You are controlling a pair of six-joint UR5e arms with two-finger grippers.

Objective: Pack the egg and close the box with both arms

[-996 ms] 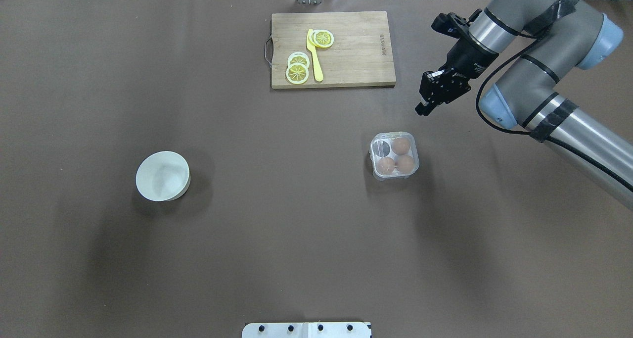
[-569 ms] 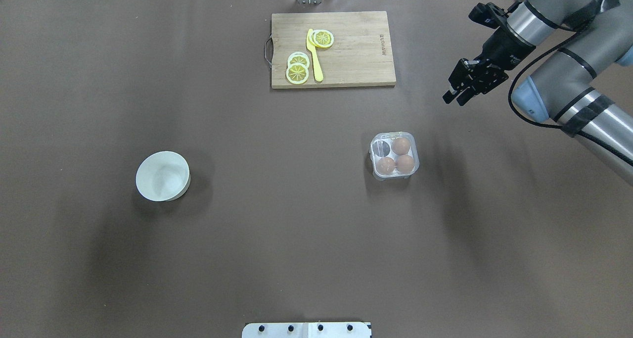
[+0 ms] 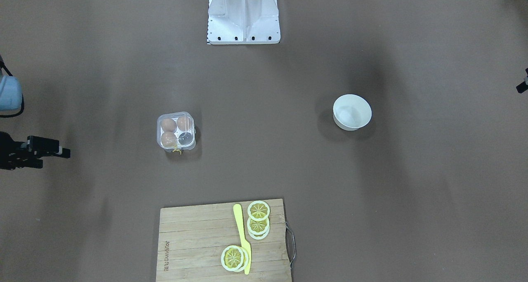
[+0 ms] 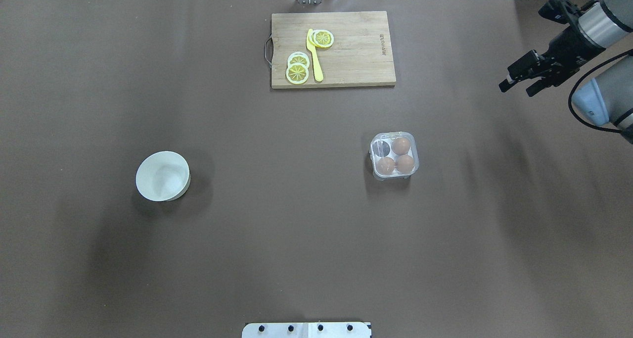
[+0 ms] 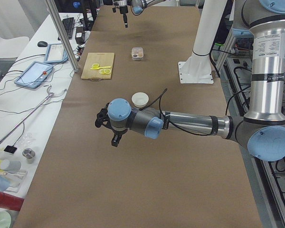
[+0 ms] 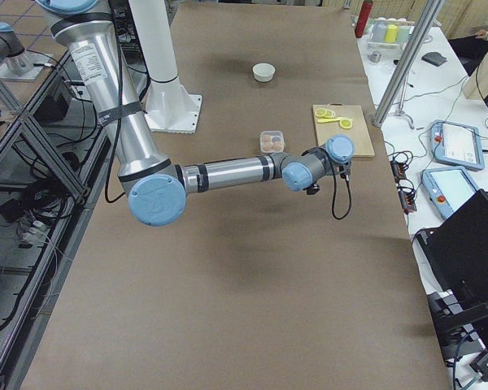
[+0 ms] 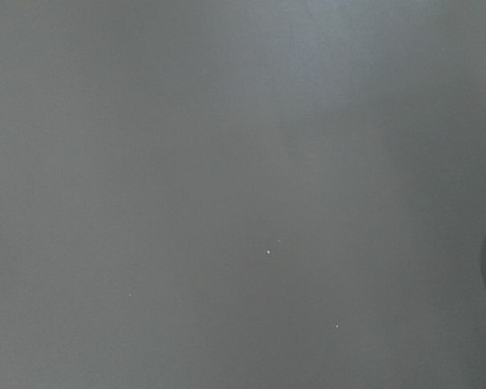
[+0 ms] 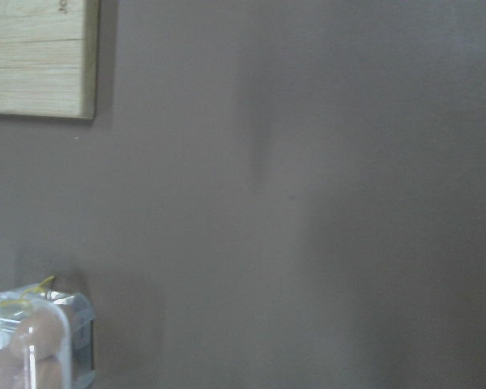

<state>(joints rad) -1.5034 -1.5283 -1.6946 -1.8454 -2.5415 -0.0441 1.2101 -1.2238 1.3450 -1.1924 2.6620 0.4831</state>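
Note:
The clear box [image 4: 394, 156] sits right of the table's centre with its lid down. It holds three brown eggs; one egg [image 4: 401, 145] is at the far right cup. The box also shows in the front view [image 3: 176, 131] and at the lower left of the right wrist view [image 8: 32, 340]. My right gripper [image 4: 517, 88] hangs open and empty, far right of the box and well apart from it. My left gripper [image 5: 115, 141] is over the table's left side, out of the overhead view. Only a sliver shows in the front view [image 3: 523, 85], but it is open and empty.
A wooden cutting board [image 4: 351, 51] at the far middle carries lemon slices [image 4: 297, 71] and a yellow knife [image 4: 314, 56]. A round white bowl [image 4: 162, 175] stands at the left. The white stand base [image 4: 306, 329] is at the near edge.
My right gripper has moved right and a little farther back, away from the box, towards the table's right edge. The box and eggs have not moved.

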